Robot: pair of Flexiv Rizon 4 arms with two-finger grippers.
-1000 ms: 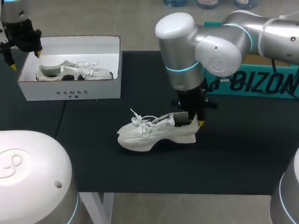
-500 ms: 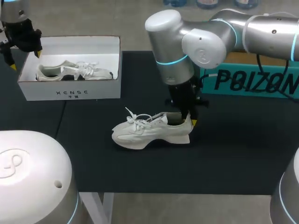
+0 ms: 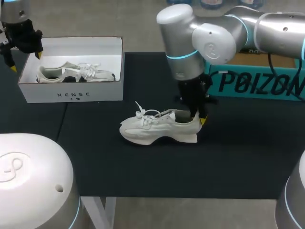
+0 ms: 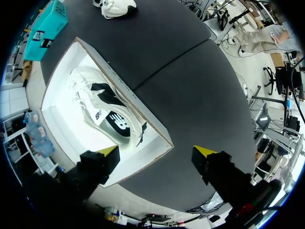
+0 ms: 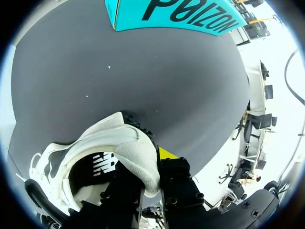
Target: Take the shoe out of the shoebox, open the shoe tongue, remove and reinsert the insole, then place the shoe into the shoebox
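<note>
A white sneaker (image 3: 157,128) stands on the black table mat, toe to the left. My right gripper (image 3: 198,118) comes down on its heel, shut on the heel collar. In the right wrist view one finger is inside the shoe (image 5: 128,148) and the yellow-tipped finger (image 5: 167,153) outside. A white shoebox (image 3: 71,93) at the back left holds a second white sneaker (image 3: 76,72). My left gripper (image 3: 26,61) hangs open above the box's left end. In the left wrist view its tips (image 4: 157,151) straddle the box's end wall (image 4: 143,157), with the boxed sneaker (image 4: 102,105) ahead of them.
A teal box (image 3: 257,83) lies at the back right, close behind my right arm, and also shows as the teal box (image 5: 176,14) beyond the shoe's heel. Black mat stretches in front of and to the right of the sneaker.
My right gripper, holding the heel, carried the sneaker slightly left, then back right and a little farther from the front edge. The left arm has not moved.
</note>
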